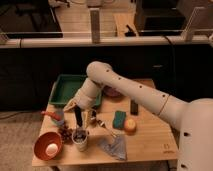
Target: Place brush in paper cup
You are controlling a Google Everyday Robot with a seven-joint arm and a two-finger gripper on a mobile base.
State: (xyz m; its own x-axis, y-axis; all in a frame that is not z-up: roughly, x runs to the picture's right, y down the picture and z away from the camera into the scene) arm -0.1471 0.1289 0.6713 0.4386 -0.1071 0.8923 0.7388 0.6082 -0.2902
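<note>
1. At the near left corner of the bench (150, 142) sits an orange bowl (48, 145) with a pale round object inside.
2. Just right of the bowl stands the paper cup (80, 139), upright, its inside dark.
3. Right of the cup lies a grey-blue cloth (114, 146), with a thin metal spoon (103, 126) angled above it.
4. Directly above the cup, the brush (77, 118) is upright, its lower end at or just inside the cup's mouth.
5. The gripper (80, 109) is over the cup, its fingers wide open.
6. Mid-bench lie a green sponge (119, 119), a round orange object (130, 125) and a short black block (134, 106).
7. Farthest back sits a green tray (64, 89), partly behind the arm.
</note>
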